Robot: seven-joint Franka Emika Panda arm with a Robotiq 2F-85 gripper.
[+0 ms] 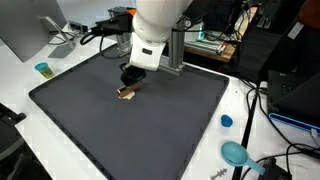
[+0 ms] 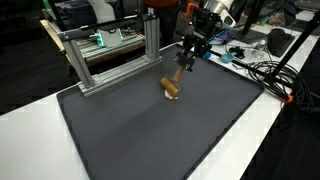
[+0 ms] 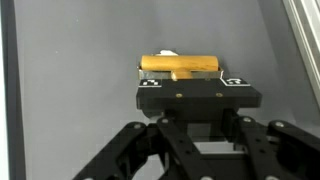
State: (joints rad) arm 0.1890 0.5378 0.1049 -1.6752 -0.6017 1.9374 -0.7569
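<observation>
A small wooden tool lies low over the dark grey mat [image 1: 150, 135] [image 2: 150, 130]. Its thick cylindrical head [image 2: 172, 90] touches or nearly touches the mat, and its thin handle [image 2: 181, 72] slants up into my gripper [image 2: 187, 60]. In both exterior views the gripper [image 1: 131, 78] is shut on that handle. In the wrist view the wooden head [image 3: 180, 64] lies crosswise just beyond the gripper [image 3: 190, 90], with a bit of white showing behind it. The black mounting block hides the fingertips there.
An aluminium frame [image 2: 100, 55] [image 1: 176, 48] stands at the mat's back edge. A small green cup [image 1: 43, 69], a blue lid [image 1: 226, 121] and a teal scoop-like object [image 1: 234, 152] sit on the white table off the mat. Cables [image 2: 262, 70] lie near one corner.
</observation>
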